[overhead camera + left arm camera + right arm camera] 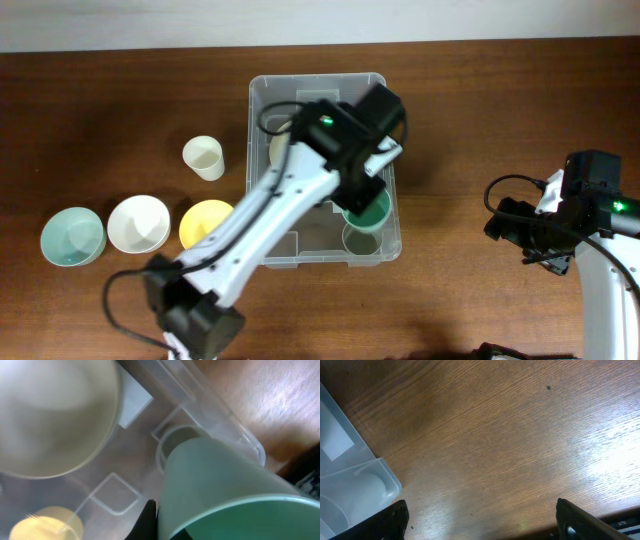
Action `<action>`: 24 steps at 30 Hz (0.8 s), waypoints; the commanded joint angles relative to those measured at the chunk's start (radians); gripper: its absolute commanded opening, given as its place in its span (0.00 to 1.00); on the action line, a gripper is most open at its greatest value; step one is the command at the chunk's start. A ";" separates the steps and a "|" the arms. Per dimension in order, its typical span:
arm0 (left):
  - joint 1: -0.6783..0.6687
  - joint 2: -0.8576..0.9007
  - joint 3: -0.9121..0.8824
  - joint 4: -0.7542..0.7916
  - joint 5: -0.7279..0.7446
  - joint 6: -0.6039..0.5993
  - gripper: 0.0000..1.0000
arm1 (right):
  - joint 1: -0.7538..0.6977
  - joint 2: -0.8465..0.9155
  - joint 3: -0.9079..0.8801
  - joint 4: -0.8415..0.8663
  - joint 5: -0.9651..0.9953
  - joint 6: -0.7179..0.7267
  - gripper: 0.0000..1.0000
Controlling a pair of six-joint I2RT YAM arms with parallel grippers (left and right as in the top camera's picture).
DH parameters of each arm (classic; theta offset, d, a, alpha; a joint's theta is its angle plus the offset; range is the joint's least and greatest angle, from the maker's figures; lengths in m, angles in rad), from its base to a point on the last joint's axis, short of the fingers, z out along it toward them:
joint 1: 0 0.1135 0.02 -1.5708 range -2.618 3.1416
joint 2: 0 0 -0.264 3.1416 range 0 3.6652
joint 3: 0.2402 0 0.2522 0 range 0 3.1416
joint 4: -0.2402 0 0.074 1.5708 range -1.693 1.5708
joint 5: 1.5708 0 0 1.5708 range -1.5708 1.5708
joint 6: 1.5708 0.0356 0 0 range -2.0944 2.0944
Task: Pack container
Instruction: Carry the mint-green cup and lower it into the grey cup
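While left jaws grip green cup (pixel 225 485) by container (pixel 320 80) wall, right jaws wide, empty

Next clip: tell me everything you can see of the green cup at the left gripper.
The pale green plastic cup is smooth, matte and tapered, widening to its rim, darker teal inside. It hangs tilted inside the clear plastic container, base pointing at a greyish cup standing on the floor there; whether they touch is unclear. The left gripper is shut on its rim, one dark finger beside its wall.
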 commanded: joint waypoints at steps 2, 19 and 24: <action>-0.035 0.049 -0.002 -0.035 0.011 0.016 0.01 | 0.005 0.003 -0.005 0.002 0.001 -0.012 0.90; -0.034 0.056 -0.002 -0.057 0.011 0.016 0.43 | 0.005 0.003 -0.005 0.001 0.005 -0.012 0.90; -0.029 0.053 -0.002 -0.059 -0.029 0.015 0.44 | 0.005 0.003 -0.005 0.001 0.005 -0.012 0.90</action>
